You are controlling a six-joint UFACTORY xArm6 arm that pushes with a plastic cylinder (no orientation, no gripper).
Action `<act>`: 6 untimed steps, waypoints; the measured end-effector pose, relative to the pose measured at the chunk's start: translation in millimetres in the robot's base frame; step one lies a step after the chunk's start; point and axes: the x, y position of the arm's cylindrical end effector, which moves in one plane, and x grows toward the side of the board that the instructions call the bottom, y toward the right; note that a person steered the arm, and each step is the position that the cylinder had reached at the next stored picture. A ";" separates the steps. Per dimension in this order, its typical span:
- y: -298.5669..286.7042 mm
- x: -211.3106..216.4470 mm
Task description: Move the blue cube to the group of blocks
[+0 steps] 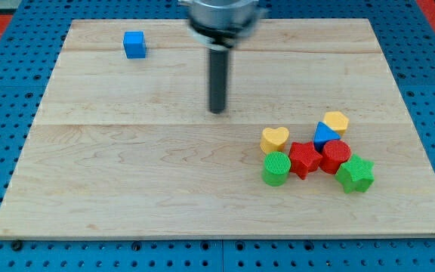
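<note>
Blue cube [134,44] sits alone near the wooden board's [127,181] top-left corner, well apart from everything else. My tip [217,111] is moving just above the board around its middle, to the right of and below the cube, with a clear stretch of wood between them; it touches no block. As a bare rod it has no jaws to spread or press together, and it pinches nothing. The group lies toward the view's lower right: a yellow heart [274,139], a green cylinder [276,168] just below it, a red star [303,158], a red cylinder-like block [335,155], a blue triangular block [324,135], a yellow block [336,121] behind it, and a green star [355,174] at the right end, all packed close together.
</note>
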 end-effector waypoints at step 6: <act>-5.0 -18.3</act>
